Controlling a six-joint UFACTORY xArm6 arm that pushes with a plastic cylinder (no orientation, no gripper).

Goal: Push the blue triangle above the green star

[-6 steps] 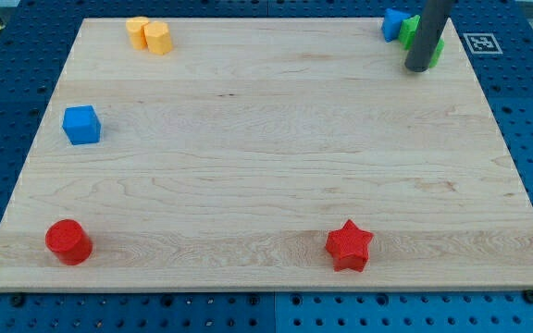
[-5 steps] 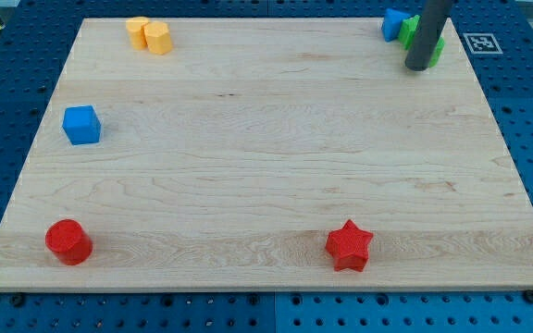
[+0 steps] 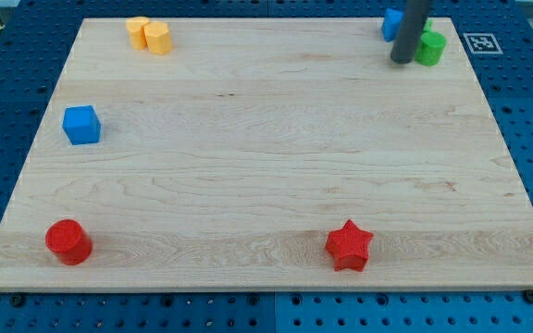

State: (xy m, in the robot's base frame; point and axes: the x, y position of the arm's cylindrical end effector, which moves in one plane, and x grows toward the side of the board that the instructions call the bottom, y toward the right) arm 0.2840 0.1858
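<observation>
The blue triangle sits at the view's top right corner of the wooden board, partly hidden behind my rod. The green star lies just to its right and slightly lower. My tip rests on the board just below the blue triangle and just left of the green cylinder, close to both. Whether it touches either one I cannot tell.
Two yellow blocks sit side by side at the top left. A blue cube is at the left edge. A red cylinder is at the bottom left, a red star at the bottom right of centre.
My tip has moved to the left and slightly up, off the front of the green cylinder, which now shows more fully. The blocks have not visibly shifted.
</observation>
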